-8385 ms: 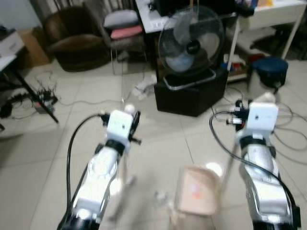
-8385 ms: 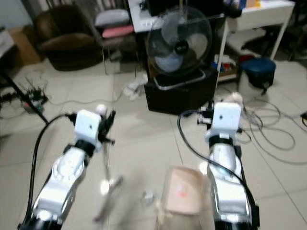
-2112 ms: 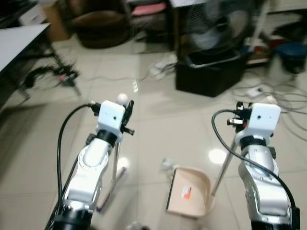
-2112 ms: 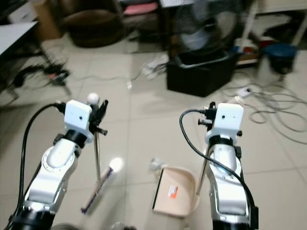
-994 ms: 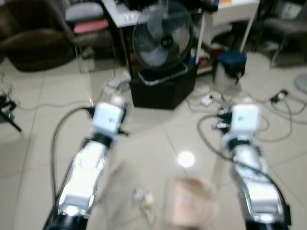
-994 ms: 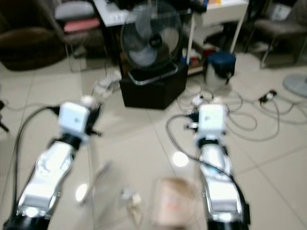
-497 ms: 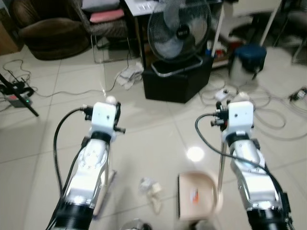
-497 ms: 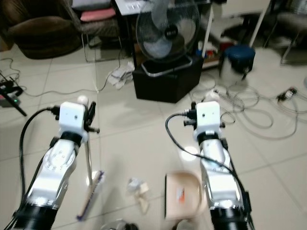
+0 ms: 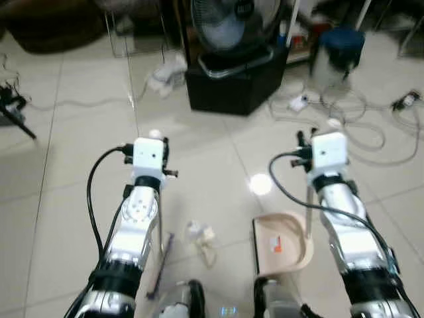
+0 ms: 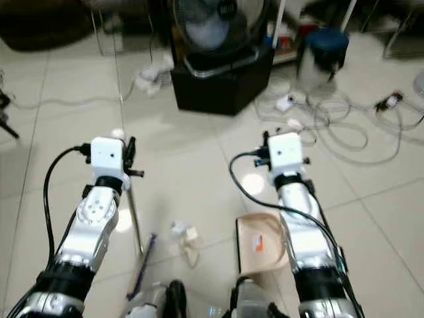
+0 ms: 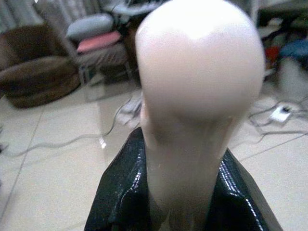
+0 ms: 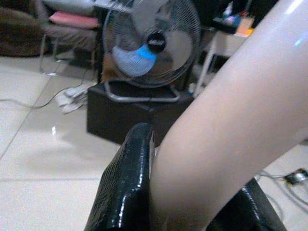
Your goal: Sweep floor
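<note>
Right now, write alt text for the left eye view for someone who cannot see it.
Seen from above, the left end effector grips a broom and the right end effector grips the pole of a beige dustpan, with crumpled litter on the tiled floor between them. Beyond stand a fan on a black box and tangled cables.

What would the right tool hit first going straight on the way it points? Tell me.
Probably the black box under the round grey floor fan. The right tool, shut on a cream handle, points at them across bare tile; depth is unclear.
</note>
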Controlling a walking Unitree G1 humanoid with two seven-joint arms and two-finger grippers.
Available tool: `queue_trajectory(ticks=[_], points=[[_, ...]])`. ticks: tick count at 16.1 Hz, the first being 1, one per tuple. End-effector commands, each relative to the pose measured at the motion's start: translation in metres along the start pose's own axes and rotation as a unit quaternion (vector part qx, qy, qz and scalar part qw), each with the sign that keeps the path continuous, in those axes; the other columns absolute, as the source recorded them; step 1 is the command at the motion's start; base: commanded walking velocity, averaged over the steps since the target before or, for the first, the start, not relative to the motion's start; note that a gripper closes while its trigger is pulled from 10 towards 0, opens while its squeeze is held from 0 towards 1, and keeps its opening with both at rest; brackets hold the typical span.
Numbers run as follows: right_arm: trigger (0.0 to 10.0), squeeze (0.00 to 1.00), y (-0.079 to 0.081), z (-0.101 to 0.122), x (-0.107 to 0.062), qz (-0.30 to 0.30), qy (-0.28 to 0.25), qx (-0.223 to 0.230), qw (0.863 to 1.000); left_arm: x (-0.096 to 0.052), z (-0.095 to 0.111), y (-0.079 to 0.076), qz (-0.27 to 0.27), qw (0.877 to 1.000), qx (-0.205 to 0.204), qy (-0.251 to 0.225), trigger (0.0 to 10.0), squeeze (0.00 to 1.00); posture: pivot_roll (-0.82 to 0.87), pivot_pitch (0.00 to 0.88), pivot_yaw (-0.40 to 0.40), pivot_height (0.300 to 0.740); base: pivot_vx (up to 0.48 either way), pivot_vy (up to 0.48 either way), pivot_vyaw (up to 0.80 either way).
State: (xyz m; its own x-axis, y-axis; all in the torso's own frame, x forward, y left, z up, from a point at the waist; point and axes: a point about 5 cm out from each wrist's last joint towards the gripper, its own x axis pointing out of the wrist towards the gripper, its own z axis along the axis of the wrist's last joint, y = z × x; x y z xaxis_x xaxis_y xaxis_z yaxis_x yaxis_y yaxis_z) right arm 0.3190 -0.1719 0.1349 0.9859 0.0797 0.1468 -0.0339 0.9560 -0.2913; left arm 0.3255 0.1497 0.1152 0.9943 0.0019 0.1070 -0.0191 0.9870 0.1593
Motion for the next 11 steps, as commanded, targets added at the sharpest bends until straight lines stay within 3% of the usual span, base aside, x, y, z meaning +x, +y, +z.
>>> queue_trajectory(ticks=[1,5,11], points=[[10.0,0.00,0.004,0.009,0.005,0.006,-0.031,-0.004,0.999,0.002,0.002,0.008,0.021,1.000,0.008,-0.011,10.0,0.00,-0.01,0.310,0.104,0.740,0.000,0.000,0.00],[10.0,0.00,0.030,0.008,0.019,0.030,-0.052,0.000,0.998,0.009,-0.006,0.005,0.045,0.999,-0.007,0.001,10.0,0.00,0.00,0.348,0.115,0.740,0.000,0.000,0.00],[10.0,0.00,0.083,0.011,0.013,0.092,-0.073,0.021,0.993,0.017,-0.008,-0.004,0.048,0.999,-0.021,0.003,10.0,0.00,0.00,0.356,0.097,0.740,0.000,0.000,0.00]])
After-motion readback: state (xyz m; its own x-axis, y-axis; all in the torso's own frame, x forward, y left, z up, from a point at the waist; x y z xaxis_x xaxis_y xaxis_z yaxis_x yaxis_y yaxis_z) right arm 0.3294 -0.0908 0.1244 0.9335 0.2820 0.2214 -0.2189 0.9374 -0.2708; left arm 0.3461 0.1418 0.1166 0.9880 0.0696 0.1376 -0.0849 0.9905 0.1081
